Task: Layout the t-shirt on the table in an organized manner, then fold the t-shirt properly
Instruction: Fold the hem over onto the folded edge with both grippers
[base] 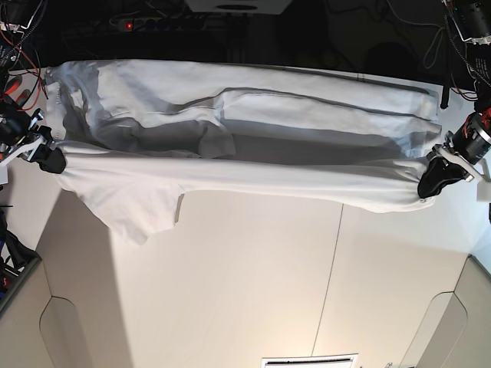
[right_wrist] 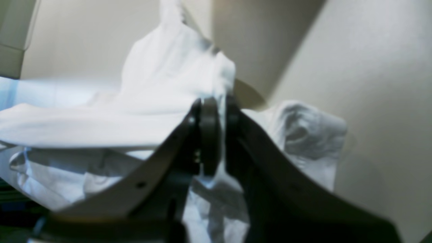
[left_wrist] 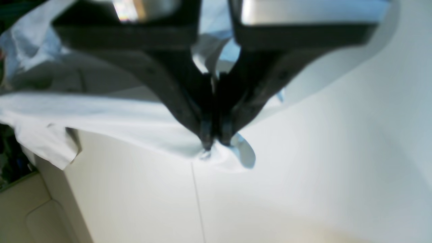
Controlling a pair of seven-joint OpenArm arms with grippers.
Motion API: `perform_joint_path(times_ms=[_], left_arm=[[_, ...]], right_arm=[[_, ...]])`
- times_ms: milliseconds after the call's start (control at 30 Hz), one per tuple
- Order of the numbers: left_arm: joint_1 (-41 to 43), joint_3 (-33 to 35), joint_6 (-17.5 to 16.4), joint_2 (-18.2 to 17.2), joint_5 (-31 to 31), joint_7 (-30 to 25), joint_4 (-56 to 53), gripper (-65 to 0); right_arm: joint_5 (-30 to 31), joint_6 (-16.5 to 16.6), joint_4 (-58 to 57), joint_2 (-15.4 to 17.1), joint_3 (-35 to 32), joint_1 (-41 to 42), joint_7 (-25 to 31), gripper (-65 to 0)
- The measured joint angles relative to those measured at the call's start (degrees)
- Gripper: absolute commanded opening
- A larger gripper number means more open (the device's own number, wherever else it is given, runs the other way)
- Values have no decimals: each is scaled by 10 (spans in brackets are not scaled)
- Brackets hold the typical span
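Observation:
The white t-shirt [base: 230,146] is stretched wide across the far part of the table [base: 253,268], held up at both ends. My left gripper [base: 426,192], on the right of the base view, is shut on one end of the cloth; the left wrist view shows its black fingertips [left_wrist: 206,140] pinching a bunched fold of t-shirt [left_wrist: 101,114] above the tabletop. My right gripper [base: 52,161], on the left of the base view, is shut on the other end; its pads [right_wrist: 209,135] clamp the t-shirt [right_wrist: 162,87]. A sleeve [base: 142,211] hangs down near the right gripper.
A thin dark seam [base: 331,261] runs across the tabletop. Rounded cut-outs [base: 65,337] mark the near corners of the table. Cables and electronics [base: 153,23] lie in the dark beyond the far edge. A white vent-like piece [base: 307,360] sits at the near edge.

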Motion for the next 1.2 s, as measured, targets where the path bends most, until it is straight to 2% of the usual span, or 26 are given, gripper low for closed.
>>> perform_joint_path(times_ms=[100, 400, 500, 833, 1100, 1167, 1200], left_arm=[[4, 0, 0, 0, 1, 1, 0, -650], [5, -1, 3, 0, 5, 75, 0, -650], [5, -1, 3, 0, 19, 89, 0, -650], [13, 0, -1, 0, 81, 91, 0, -650], [14, 0, -1, 2, 85, 90, 0, -650], [14, 0, -1, 2, 87, 90, 0, -588], [14, 0, -1, 2, 87, 90, 0, -560]], right_arm=[[0, 0, 0, 0, 0, 0, 0, -650], [17, -4, 0, 0, 2, 0, -61, -650], [-5, -4, 0, 0, 2, 0, -73, -650], [-80, -4, 0, 0, 1, 0, -75, -650], [-89, -6, 0, -5, 0, 0, -75, -650], [-89, -6, 0, -5, 0, 0, -75, -650], [-89, -6, 0, -5, 0, 0, -75, -614]])
